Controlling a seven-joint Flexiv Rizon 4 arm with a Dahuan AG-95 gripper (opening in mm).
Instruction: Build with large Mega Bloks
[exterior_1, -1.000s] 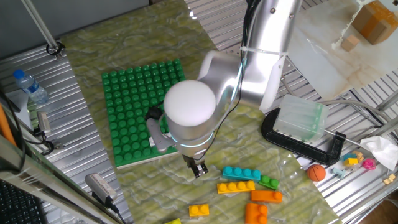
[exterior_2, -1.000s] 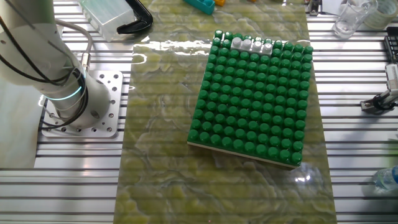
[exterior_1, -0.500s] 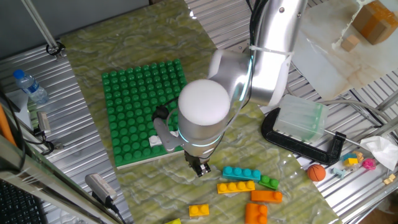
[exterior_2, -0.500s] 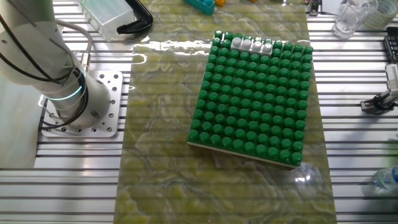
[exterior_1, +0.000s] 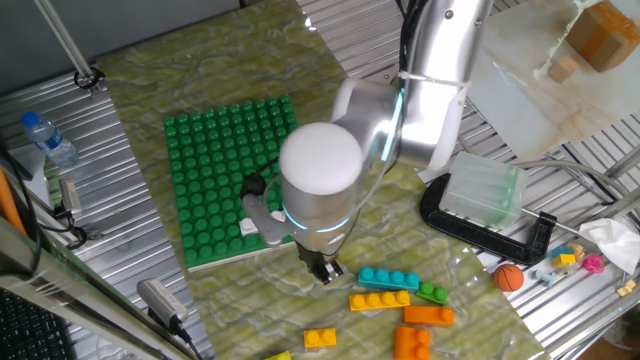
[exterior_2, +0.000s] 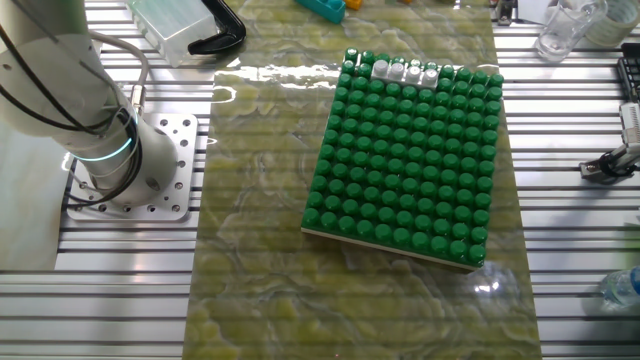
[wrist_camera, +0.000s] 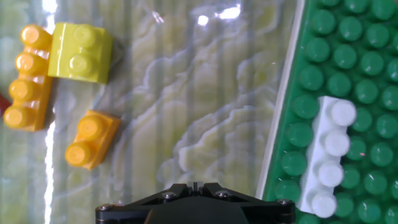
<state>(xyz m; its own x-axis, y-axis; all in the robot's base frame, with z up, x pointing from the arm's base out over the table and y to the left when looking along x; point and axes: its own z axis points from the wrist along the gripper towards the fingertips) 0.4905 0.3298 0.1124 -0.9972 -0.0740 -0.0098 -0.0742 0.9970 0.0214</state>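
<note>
In the hand view, left of the gripper (exterior_1: 322, 270) lie a four-stud orange brick (wrist_camera: 26, 79), a yellow brick (wrist_camera: 79, 52) and a two-stud orange brick (wrist_camera: 92, 139). Right: white brick (wrist_camera: 327, 155) seated on the baseplate (wrist_camera: 367, 74). Fingers are closed.

Arm (exterior_1: 320, 185) shifted slightly toward cyan brick (exterior_1: 388, 279).
</note>
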